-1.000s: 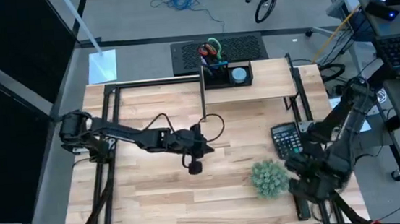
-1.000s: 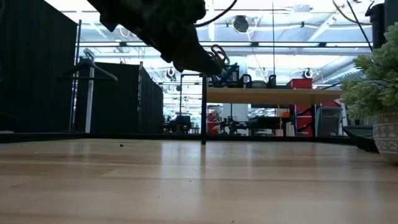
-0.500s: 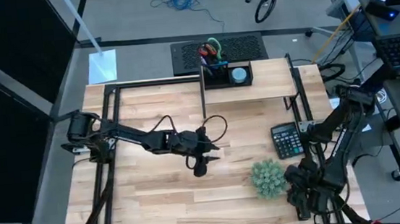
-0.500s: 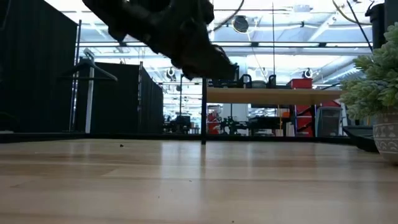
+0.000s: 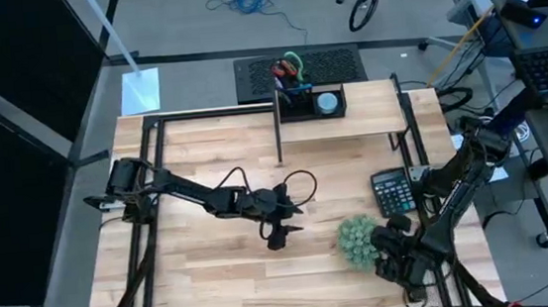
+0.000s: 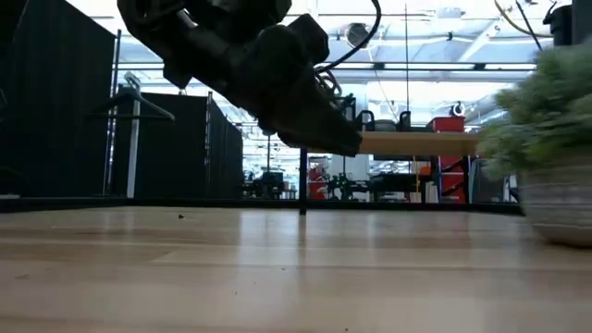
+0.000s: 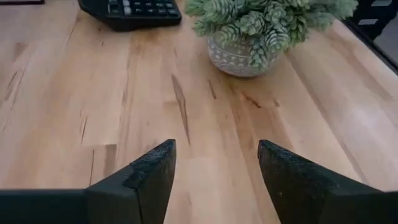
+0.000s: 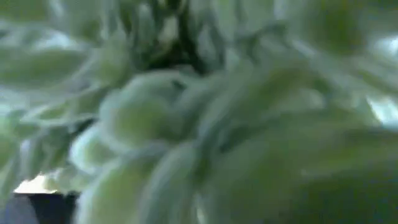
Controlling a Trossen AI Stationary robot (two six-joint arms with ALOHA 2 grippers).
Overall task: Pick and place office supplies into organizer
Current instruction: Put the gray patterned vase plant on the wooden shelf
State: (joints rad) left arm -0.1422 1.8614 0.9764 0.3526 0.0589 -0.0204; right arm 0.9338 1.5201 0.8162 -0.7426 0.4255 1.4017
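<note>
The black mesh organizer (image 5: 311, 101) stands on the wooden shelf riser (image 5: 375, 115) at the table's far edge. In it are the scissors with red and green handles (image 5: 288, 69), dark pens (image 5: 295, 90) and the round blue-grey disc (image 5: 326, 101). My left gripper (image 7: 214, 168) hangs open over bare wood in the middle of the table (image 5: 279, 236), with nothing between its fingers. My right gripper (image 5: 390, 253) is at the near right, up against the fuzzy green plant ball (image 5: 358, 242), whose leaves fill the right wrist view (image 8: 199, 112). My right gripper is against the plant ball's right side (image 5: 374, 248), coming level from the table's right. The leaves fill its wrist view and its own body covers the spot from above. Which part it touches and how cannot be told.
The black calculator (image 5: 392, 191) lies just beyond the plant, at the riser's right leg. The riser's thin left leg (image 5: 278, 133) stands beyond my left gripper. Bare wood spreads over the table's left and near middle (image 5: 205, 279). The plant's pot (image 7: 239, 57) shows ahead of the left gripper.
My left gripper has gone toward the table's right and near edges and come lower. My right gripper has gone toward the table's left into the plant ball, which has slid a little toward the left.
</note>
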